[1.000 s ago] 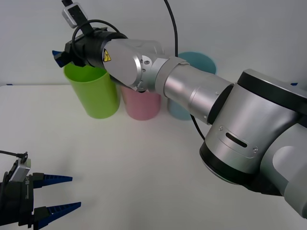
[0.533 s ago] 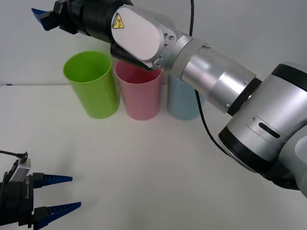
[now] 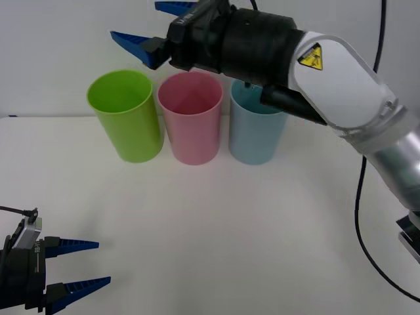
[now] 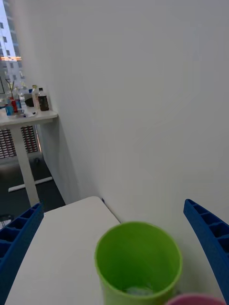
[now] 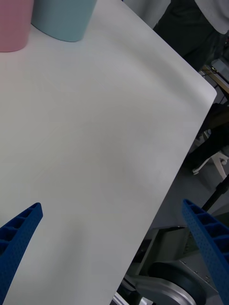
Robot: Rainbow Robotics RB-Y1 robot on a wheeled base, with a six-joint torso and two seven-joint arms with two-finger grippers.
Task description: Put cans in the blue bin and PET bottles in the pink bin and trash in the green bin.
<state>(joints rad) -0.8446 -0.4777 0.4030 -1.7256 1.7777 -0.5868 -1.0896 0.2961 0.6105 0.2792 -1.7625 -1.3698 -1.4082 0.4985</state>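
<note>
Standing in a row at the far side of the white table (image 3: 216,216) are three bins, left to right in the front view: green bin (image 3: 126,125), pink bin (image 3: 191,118), blue bin (image 3: 256,130), rims close together, pink just beside both neighbours. Right gripper (image 3: 157,26) is raised above the bins, over the gap between green and pink rims, blue ribbed fingers (image 3: 131,41) spread wide with nothing between them, pointing toward the robot's left; the silver right arm with a yellow warning sticker reaches across from the right, passing over the blue bin's rim. Right wrist view looks down into the green bin (image 4: 138,262), own fingers apart at both corners; a small whitish crumpled bit, the trash (image 4: 138,289), lies at the bottom inside that bin, and a sliver of pink rim (image 4: 196,299) shows at the edge. Left gripper (image 3: 75,266) sits low at the near-left corner of the table, well apart from the bins, fingers released and empty. Left wrist view has bare tabletop, with pink (image 5: 14,26) and blue (image 5: 64,19) bin bases far off.
</note>
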